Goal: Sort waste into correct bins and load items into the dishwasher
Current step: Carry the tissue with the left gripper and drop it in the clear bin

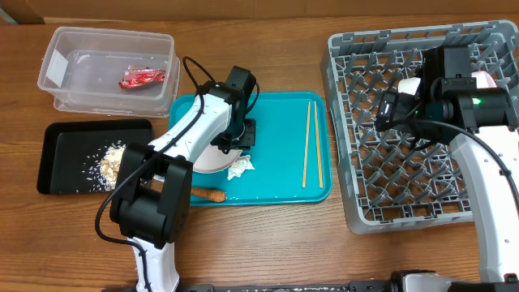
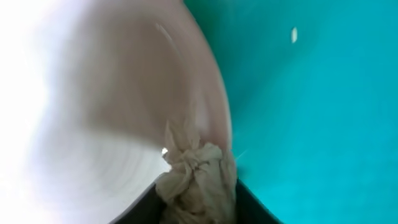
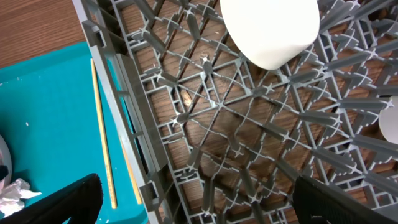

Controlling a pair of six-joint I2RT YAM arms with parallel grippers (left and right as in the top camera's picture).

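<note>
Item: my left gripper (image 1: 236, 146) was pinched on the crumpled tissue (image 2: 198, 180), at the near-right edge of the plate (image 2: 106, 106) on the teal tray (image 1: 280, 122). My right gripper (image 3: 199, 199) was spread, holding nothing, over the rack (image 3: 249, 130).

Risk, as I judged it: a thin hold could have dropped the tissue before it reached the clear tub (image 1: 105, 49), far left, or a snag could have dragged the plate.

Red wrapper (image 1: 143, 79) in clear tub (image 1: 97, 63); scraps (image 1: 109, 162) in black tray (image 1: 69, 158); tissue (image 2: 196, 177) against plate (image 2: 112, 93).

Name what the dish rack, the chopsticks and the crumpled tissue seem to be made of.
Dish rack: grey moulded plastic with a matte finish, judging by its uniform lattice and pegs. Chopsticks: pale wood or bamboo, apparently unvarnished; they are too thin to show grain. Crumpled tissue: probably soft white paper, going by its fine irregular creases.
</note>
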